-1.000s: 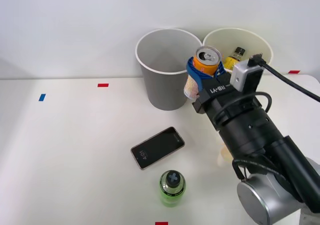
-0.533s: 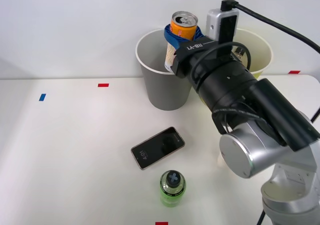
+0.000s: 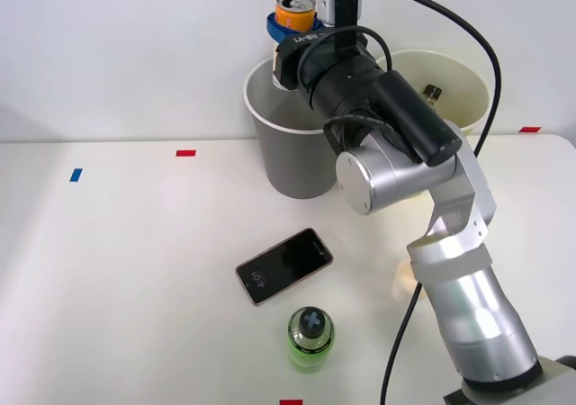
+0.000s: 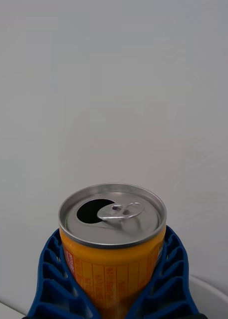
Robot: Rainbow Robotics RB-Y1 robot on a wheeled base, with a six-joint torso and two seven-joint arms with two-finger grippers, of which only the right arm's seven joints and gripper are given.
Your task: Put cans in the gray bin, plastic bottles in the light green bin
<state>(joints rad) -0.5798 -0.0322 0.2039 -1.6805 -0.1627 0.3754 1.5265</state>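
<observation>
My right gripper is shut on the orange can, holding it upright above the gray bin, near its far rim. In the right wrist view the can shows its silver top with an open pull tab, clamped between the blue ribbed fingers. The light green bin stands to the right of the gray one, with a yellow-labelled, black-capped bottle inside it. A small bright green bottle with a dark cap stands on the table near the front edge.
A black phone lies flat on the white table between the gray bin and the green bottle. Red tape marks and a blue one dot the table. A white wall stands close behind the bins.
The right arm rose and swung left with the can, from between the two bins to above the gray bin's opening. The bottle and phone stayed put.
</observation>
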